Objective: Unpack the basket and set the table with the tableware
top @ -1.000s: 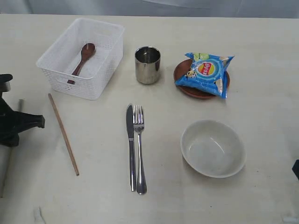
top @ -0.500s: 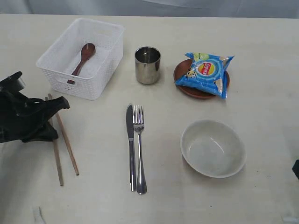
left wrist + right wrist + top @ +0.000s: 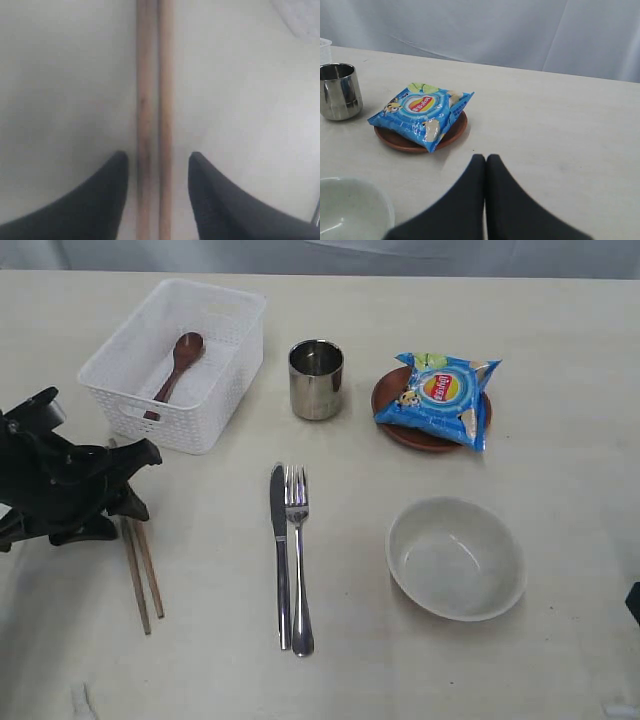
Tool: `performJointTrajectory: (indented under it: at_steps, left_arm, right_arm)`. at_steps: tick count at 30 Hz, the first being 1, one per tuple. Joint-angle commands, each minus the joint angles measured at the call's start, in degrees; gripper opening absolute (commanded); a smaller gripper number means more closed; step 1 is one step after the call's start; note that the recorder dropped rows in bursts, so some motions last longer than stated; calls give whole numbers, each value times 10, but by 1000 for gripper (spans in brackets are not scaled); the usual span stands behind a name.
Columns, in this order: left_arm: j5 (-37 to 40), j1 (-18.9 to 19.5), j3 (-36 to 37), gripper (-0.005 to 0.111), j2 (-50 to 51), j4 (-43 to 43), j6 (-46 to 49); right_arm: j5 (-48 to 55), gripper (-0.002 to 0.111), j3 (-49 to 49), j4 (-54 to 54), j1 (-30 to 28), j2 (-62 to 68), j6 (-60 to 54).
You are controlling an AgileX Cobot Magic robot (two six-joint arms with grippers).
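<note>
Two brown wooden chopsticks (image 3: 141,575) lie side by side on the table (image 3: 570,360), left of the steel knife (image 3: 281,550) and fork (image 3: 298,560). My left gripper (image 3: 128,482) is low over their far ends. In the left wrist view its jaws stand open on either side of the chopsticks (image 3: 152,75), touching neither. The wooden spoon (image 3: 180,358) lies in the white basket (image 3: 228,365). The steel cup (image 3: 316,378), the cream bowl (image 3: 402,522) and the brown plate (image 3: 396,426) stand on the table. My right gripper (image 3: 486,159) is shut and empty, well away from the plate (image 3: 395,140).
A blue chip bag (image 3: 440,398) lies on the brown plate. A dark bit of the right arm (image 3: 634,602) shows at the right edge of the exterior view. Pale cloth hangs behind the table's far edge.
My left gripper came in from the left carrying a second chopstick, laid it beside the first one, and has opened its jaws. The right arm has not moved.
</note>
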Motion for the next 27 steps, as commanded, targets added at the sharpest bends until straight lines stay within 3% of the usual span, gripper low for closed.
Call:
performJointTrajectory:
  at_steps: [1,8,16,21,27]
  left_arm:
    - [-4,0,5,45,-5,13,4]
    - [17,0,-39,44,-70,71,6]
    - [77,0,-162,44,-122,220,-58]
    - [130,0,-277,44,-82,255,-44]
    - [268,0,-436,44,57,299,10]
  right_arm:
    - [-2,0,2,-3,-3,-3,1]
    - [-2,0,2,-3,-3,-3,1]
    - [-2,0,2,-3,-3,-3,1]
    - [-2,0,2,-3,-3,-3,1]
    - [-2,0,2,-3,-3,-3,1]
